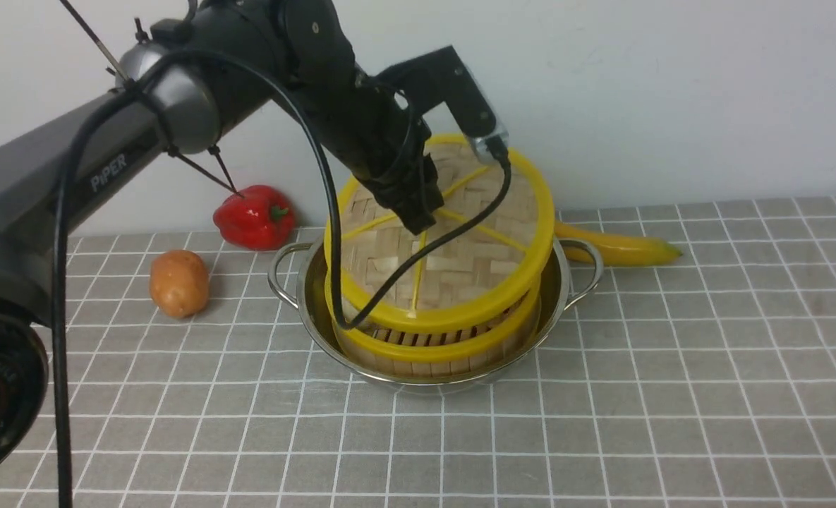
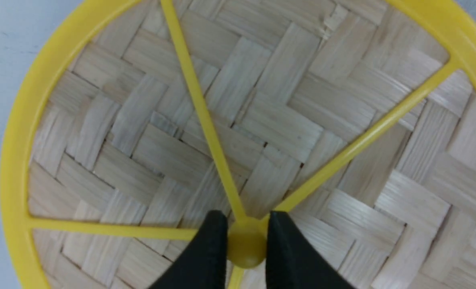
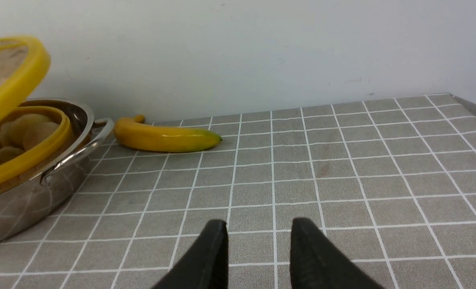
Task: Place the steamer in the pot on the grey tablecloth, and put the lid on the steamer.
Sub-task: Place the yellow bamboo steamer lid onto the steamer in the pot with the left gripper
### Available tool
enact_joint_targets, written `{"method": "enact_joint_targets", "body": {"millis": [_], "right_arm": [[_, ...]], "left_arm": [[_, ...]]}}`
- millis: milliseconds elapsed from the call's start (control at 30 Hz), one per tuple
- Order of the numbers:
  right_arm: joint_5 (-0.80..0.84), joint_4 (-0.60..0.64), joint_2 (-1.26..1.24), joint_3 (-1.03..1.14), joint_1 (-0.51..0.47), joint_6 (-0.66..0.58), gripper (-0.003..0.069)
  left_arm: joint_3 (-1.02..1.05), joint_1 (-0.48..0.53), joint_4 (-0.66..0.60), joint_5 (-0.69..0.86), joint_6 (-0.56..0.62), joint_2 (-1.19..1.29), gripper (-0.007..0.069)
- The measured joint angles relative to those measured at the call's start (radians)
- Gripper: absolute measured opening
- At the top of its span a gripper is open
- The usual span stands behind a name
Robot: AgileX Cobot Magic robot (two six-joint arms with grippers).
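Observation:
The steel pot (image 1: 566,296) stands on the grey tablecloth (image 1: 671,395) with the steamer (image 1: 432,349) inside it. In the right wrist view the steamer (image 3: 29,156) holds pale buns. My left gripper (image 1: 421,222) is shut on the centre knob of the lid (image 1: 460,261) and holds it tilted over the steamer, its near edge low and its far edge raised. The left wrist view shows both fingers pinching the knob (image 2: 246,249) of the lid (image 2: 149,132). My right gripper (image 3: 258,228) is open and empty, well above the cloth, to the right of the pot (image 3: 33,200).
A red pepper (image 1: 254,216) and a potato (image 1: 178,283) lie left of the pot. A banana (image 1: 622,247) lies behind its right handle, near the white wall. It also shows in the right wrist view (image 3: 161,138).

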Motion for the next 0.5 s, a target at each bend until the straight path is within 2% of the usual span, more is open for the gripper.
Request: {"method": "enact_joint_targets", "body": {"millis": [167, 500], "right_arm": [[0.0, 0.0, 0.0, 0.0, 0.0, 0.0, 0.024], [0.0, 0.0, 0.0, 0.0, 0.0, 0.0, 0.024]], "left_arm": [[-0.011, -0.001, 0.038, 0.053, -0.038, 0.007, 0.0114], [-0.012, -0.001, 0.042, 0.015, -0.035, 0.047, 0.0114]]}}
